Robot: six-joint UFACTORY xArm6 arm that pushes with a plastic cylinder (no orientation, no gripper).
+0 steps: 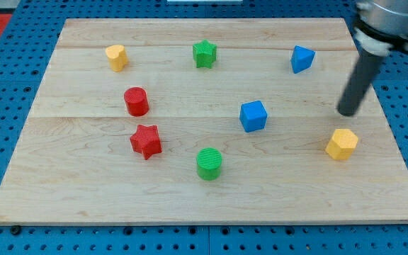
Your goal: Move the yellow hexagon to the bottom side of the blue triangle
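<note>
The yellow hexagon lies near the board's right edge, in the lower half. The blue triangle lies in the upper right, well above the hexagon and a little to its left. My tip stands just above the yellow hexagon, a small gap apart from it, and below and to the right of the blue triangle. The dark rod rises from the tip toward the view's top right corner.
A blue cube lies mid-board. A green cylinder and a red star lie lower centre-left. A red cylinder, a yellow block and a green star lie further up. The wooden board rests on a blue pegboard.
</note>
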